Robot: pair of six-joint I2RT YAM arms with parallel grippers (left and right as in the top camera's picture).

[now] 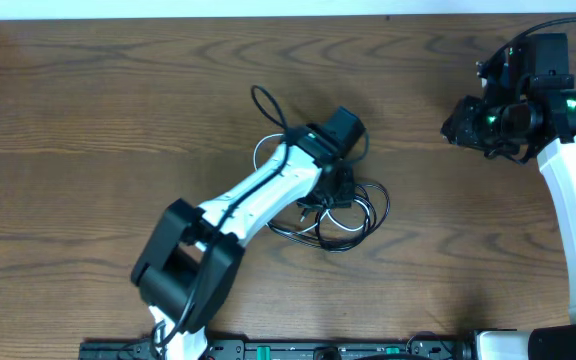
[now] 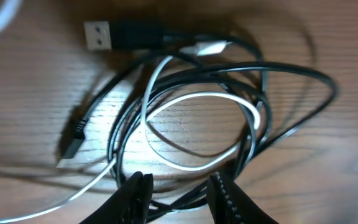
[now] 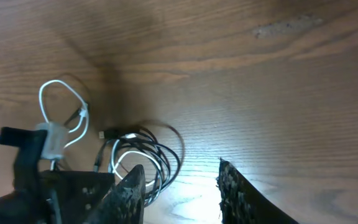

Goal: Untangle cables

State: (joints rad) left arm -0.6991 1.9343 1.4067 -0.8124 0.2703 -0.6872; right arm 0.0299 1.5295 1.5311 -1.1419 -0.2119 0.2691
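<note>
Two looped cords, the black cable [image 2: 135, 34] and the white cable [image 2: 194, 97], lie tangled on the wood-grain table [image 3: 260, 93] just ahead of the left gripper [image 2: 180, 193]. Its part-open fingers straddle the nearest black strands, their tips visible and the view blurred. The right gripper [image 3: 179, 193] hangs open and empty, with both cables well beyond its left finger.

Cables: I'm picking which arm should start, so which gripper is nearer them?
Left. The left gripper is directly over the cables; the right gripper sits far off to their right.
</note>
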